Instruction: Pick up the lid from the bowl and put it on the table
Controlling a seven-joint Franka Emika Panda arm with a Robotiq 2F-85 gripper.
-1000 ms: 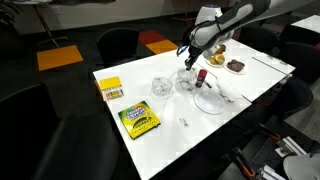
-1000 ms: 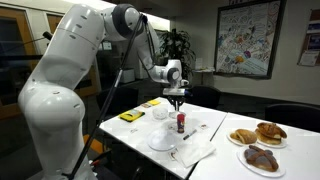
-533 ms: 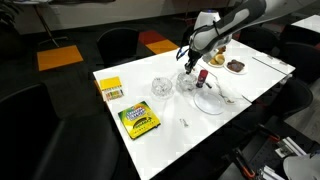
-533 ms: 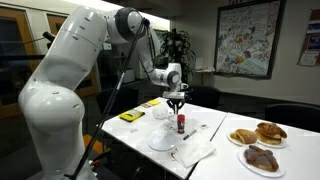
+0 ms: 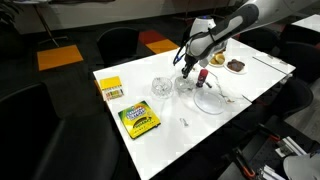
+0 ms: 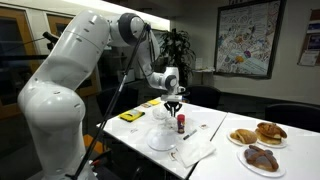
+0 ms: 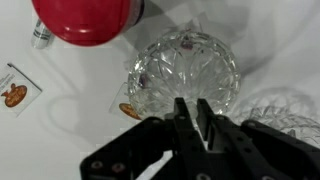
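Claw point(image 7: 191, 112) is dropping lower than a second ago, fingers pinched nearly together at the lid point(image 7: 185, 70), heading toward the table beside the bowl point(image 5: 184, 85).

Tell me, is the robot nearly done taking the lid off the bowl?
Yes, nearly. Done: the lid is off the bowl. In hand: the hand is at the lid, with its fingers close together. I cannot tell whether it is gripping. Left: have the lid down on a bare part of the table and the hand clear of it.
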